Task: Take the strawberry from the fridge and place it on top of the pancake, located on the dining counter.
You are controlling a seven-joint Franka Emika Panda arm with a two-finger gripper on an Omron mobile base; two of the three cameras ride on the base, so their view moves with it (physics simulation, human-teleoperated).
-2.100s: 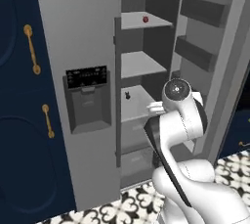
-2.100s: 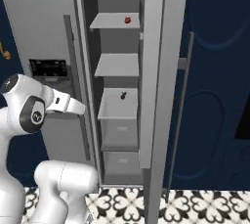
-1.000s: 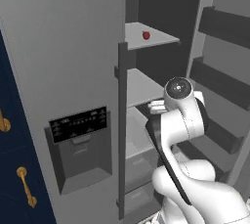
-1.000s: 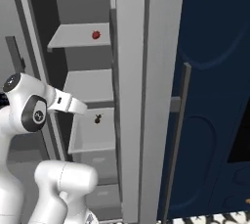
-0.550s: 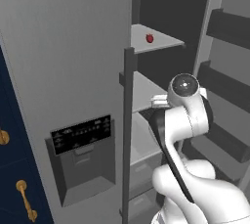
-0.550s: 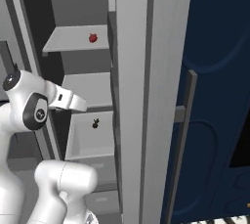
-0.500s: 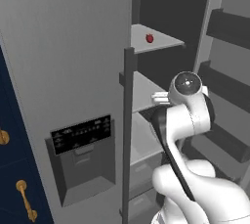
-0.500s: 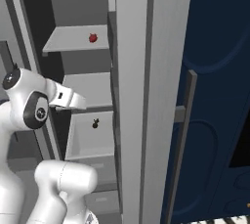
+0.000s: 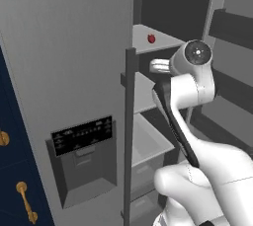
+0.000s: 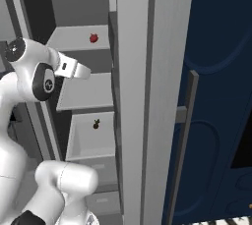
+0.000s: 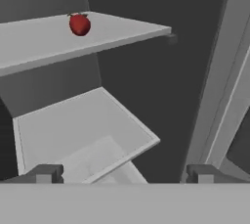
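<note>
The end effector (image 11: 122, 174), fingers spread wide and empty, faces into the open fridge (image 9: 74, 72), its door already swung aside. Grasping, carrying and placing all remain. The strawberry (image 11: 79, 24), small, glossy and dark red, sits on the upper shelf (image 11: 44, 39) at 11 o'clock.

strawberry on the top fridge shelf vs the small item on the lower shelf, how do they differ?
Colour: the strawberry is red; the small dark item looks nearly black. Height: the strawberry sits on the upper shelf, the dark item two levels below on a lower shelf. Size: about equally tiny. Both lie loose inside the open fridge, untouched.
</note>
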